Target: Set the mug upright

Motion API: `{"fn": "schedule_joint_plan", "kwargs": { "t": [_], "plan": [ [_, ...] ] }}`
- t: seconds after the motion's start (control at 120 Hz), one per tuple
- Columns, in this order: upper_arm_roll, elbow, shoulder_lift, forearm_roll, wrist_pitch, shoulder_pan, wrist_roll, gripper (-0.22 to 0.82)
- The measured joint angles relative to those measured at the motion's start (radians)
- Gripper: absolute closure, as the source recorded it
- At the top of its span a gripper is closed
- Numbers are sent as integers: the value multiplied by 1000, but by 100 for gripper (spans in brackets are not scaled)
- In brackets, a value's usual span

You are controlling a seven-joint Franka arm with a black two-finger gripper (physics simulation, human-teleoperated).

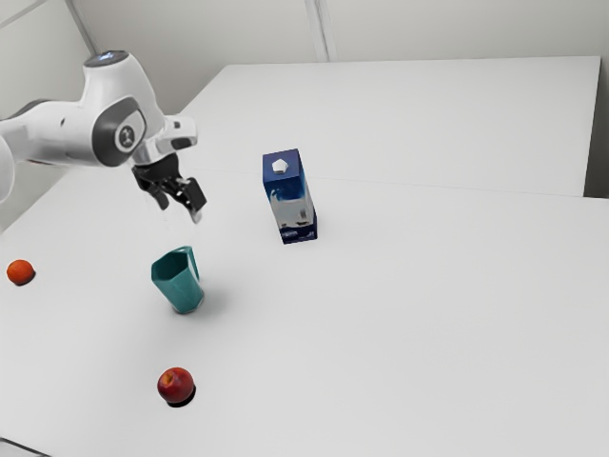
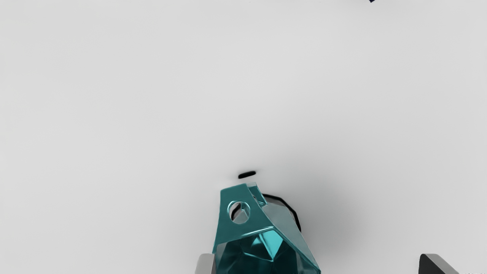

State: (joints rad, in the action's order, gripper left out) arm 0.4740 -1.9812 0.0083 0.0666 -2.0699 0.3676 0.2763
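Note:
The teal mug (image 1: 179, 284) is on the table and looks upright, with its mouth facing up and its base down. Above it hangs the gripper (image 1: 180, 206), fingers spread, apart from the mug. From the hand, the mug (image 2: 243, 236) shows its dark inside and its handle with a round hole. The gripper (image 2: 319, 264) is wide open there, one finger appearing beside the mug's rim and the other well off to its far side. Nothing is held between them.
A blue and white carton (image 1: 292, 202) stands on the table (image 1: 428, 314), toward the exterior view's right from the mug. A red apple (image 1: 176, 385) lies nearer that camera, and an orange fruit (image 1: 20, 272) sits at the exterior view's left.

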Motion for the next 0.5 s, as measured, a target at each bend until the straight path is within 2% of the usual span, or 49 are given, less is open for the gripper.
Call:
{"fn": "schedule_joint_plan", "kwargs": {
  "t": [0.325, 0.5],
  "plan": [
    [-17, 224, -2, 7, 182, -22, 37, 0],
    [-84, 261, -23, 10, 258, -85, 50, 0]
  ]
}}
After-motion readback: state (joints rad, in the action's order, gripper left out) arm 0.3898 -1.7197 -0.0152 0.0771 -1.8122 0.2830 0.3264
